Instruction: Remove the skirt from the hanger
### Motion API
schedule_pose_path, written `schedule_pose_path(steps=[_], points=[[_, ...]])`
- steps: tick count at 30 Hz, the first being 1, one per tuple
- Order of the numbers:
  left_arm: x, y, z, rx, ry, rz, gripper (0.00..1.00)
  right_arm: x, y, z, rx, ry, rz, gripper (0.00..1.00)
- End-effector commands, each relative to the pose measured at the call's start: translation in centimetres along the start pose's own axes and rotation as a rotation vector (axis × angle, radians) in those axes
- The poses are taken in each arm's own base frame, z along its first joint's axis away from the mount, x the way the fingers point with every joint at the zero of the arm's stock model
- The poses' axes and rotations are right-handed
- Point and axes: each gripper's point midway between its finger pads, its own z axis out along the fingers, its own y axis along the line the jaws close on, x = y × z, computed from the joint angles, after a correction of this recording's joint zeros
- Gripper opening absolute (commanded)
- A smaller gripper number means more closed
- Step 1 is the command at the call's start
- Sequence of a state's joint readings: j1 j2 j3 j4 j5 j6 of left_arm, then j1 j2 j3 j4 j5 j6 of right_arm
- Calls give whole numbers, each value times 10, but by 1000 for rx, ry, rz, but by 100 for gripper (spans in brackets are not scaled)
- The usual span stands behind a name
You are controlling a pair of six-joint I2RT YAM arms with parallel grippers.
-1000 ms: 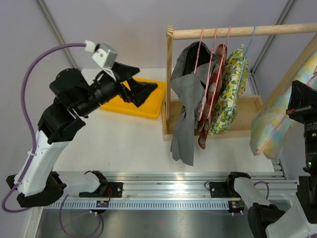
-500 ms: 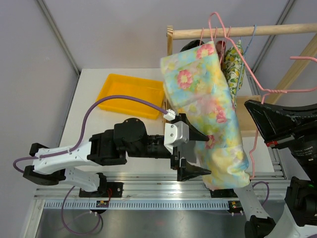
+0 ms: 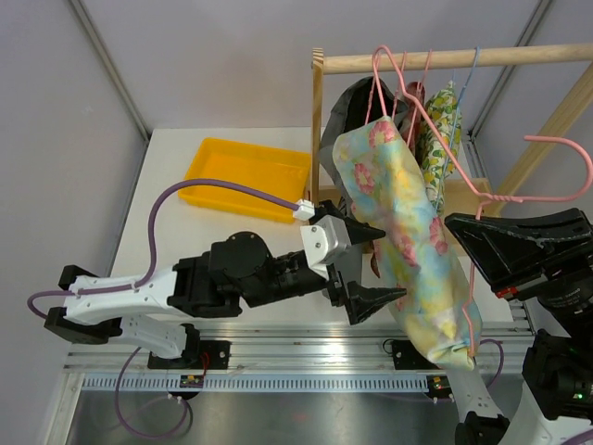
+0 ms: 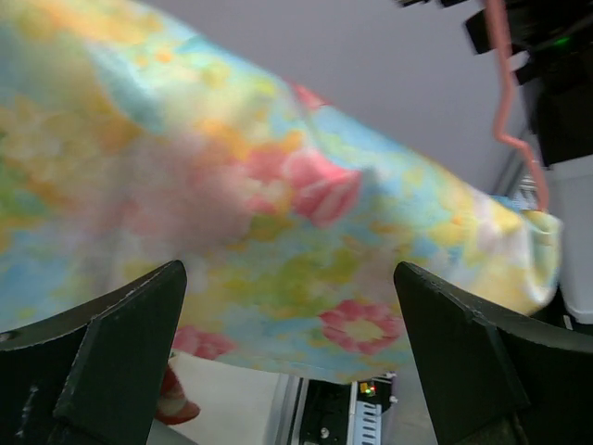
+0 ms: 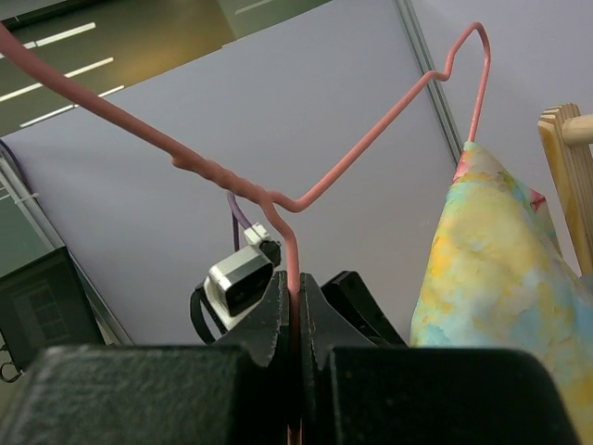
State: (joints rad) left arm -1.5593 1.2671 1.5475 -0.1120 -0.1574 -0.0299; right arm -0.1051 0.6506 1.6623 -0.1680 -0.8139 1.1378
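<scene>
The skirt, pastel with pink and yellow flowers, hangs from a pink wire hanger held out in front of the wooden rack. My right gripper is shut on the hanger's wire stem; in the right wrist view its jaws pinch the hanger, with the skirt to the right. My left gripper is open just left of the skirt's lower half. In the left wrist view the skirt fills the space above and between the spread fingers, apart from them.
The wooden rack carries other hangers with a grey garment and a lemon-patterned one. A yellow tray lies at the back left of the white table. A metal rail runs along the near edge.
My left arm swung from over the yellow tray to the front centre, beside the skirt. The right arm carried the hanger and skirt leftward and up; the skirt now hangs narrower and lower.
</scene>
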Motion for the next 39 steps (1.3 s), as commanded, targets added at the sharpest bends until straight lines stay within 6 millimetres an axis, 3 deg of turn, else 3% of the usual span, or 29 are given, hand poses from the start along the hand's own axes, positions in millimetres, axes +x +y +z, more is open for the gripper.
schedule_pose_path(steps=[1,4,7,12,17,20,21,22,24,25,28,32,34,35,37,39], points=[[18,30,0,-175,24,25,99,-5,23,-1,-72,-9,-42,0],[30,33,8,-204,43,16,99,-4,20,-1,-70,-10,-35,0],[26,27,19,-182,32,12,99,-2,15,-1,-69,-3,-20,0],[18,-4,43,-25,2,-9,99,0,10,0,-62,1,-17,0],[16,-44,37,193,4,-53,99,-1,8,1,-52,10,-25,0],[8,-50,28,235,-51,-71,99,-1,8,2,-52,9,-31,0],[-3,-50,25,237,-92,-79,97,0,5,2,-48,9,-23,0],[-2,-49,25,234,-96,-78,79,0,4,2,-47,8,-20,0],[-7,-45,24,213,-106,-76,54,0,2,2,-44,9,-15,0],[-8,-43,23,204,-110,-77,30,1,0,3,-42,12,-12,0],[-11,-37,16,176,-104,-81,24,1,-1,3,-39,17,-14,0],[-1,-22,0,91,-69,-84,0,2,-7,3,-15,19,-27,0],[1,-15,-11,55,-65,-91,0,2,-11,3,-3,17,-28,0],[-10,-8,-24,32,-91,-97,0,1,-12,4,0,16,-40,0],[-3,-2,-37,2,-60,-94,0,1,-19,4,27,17,-37,0],[-13,14,-65,-64,-60,-81,0,-1,-20,4,40,14,-78,0]])
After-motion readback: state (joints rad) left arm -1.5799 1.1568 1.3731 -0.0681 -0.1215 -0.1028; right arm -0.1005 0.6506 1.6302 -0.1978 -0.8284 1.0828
